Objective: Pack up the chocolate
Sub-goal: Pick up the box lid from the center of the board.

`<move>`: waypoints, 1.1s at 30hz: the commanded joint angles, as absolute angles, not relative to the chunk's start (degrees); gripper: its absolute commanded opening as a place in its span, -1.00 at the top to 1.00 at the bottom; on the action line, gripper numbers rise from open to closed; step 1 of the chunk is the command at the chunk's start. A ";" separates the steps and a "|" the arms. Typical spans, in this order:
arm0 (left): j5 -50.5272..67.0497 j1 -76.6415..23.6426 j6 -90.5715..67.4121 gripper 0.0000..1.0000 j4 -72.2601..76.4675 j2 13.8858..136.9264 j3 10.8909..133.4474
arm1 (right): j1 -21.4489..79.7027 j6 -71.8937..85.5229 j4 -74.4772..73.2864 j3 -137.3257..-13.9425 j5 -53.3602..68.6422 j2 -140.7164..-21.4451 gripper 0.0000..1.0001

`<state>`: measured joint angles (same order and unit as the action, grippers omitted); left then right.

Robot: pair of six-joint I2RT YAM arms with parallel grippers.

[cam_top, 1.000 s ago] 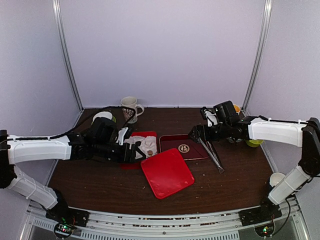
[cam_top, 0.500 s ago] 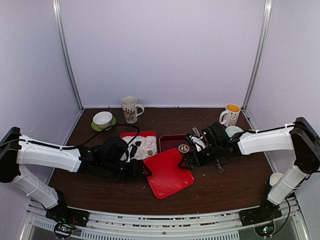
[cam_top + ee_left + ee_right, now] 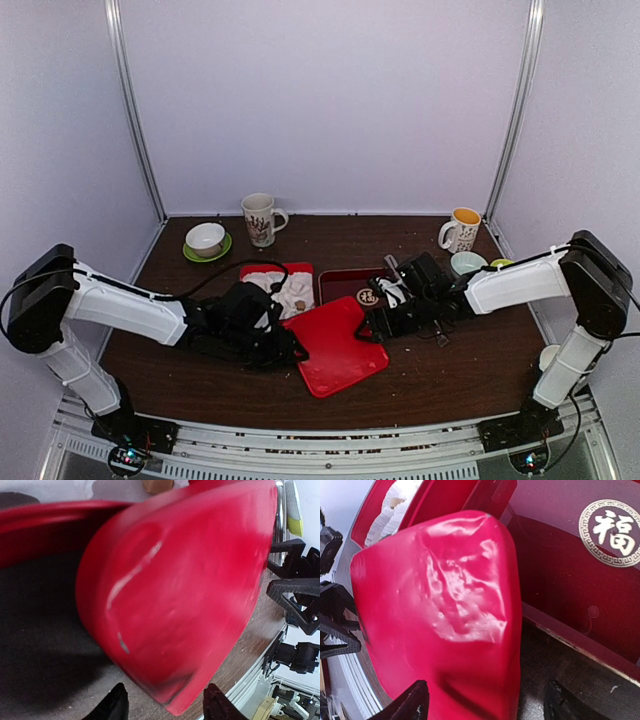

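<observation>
Chocolate pieces (image 3: 299, 303) sat in the white insert (image 3: 268, 283) of the red box (image 3: 295, 268), just beyond the left gripper (image 3: 165, 707). Both it and the right gripper (image 3: 482, 700) were open, fingers straddling opposite edges of the red lid (image 3: 336, 345) on the table (image 3: 450, 370).

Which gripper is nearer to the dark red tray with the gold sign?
Right. The right gripper sits at the near edge of the tray; the left gripper is across the bright red lid, on its opposite side.
</observation>
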<state>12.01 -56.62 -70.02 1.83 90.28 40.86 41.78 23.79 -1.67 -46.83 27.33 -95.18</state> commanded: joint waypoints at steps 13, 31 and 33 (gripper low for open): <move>14.80 -55.28 -68.77 0.24 6.74 92.23 43.76 | 42.54 24.80 -0.56 -47.73 30.53 -95.62 -0.37; 15.58 -53.25 -63.14 0.31 6.66 92.14 47.02 | 42.87 26.31 0.10 -48.94 32.52 -94.66 -0.22; 15.44 -53.01 -62.64 0.33 6.76 91.74 47.09 | 42.96 26.28 0.02 -49.01 32.27 -94.15 -0.21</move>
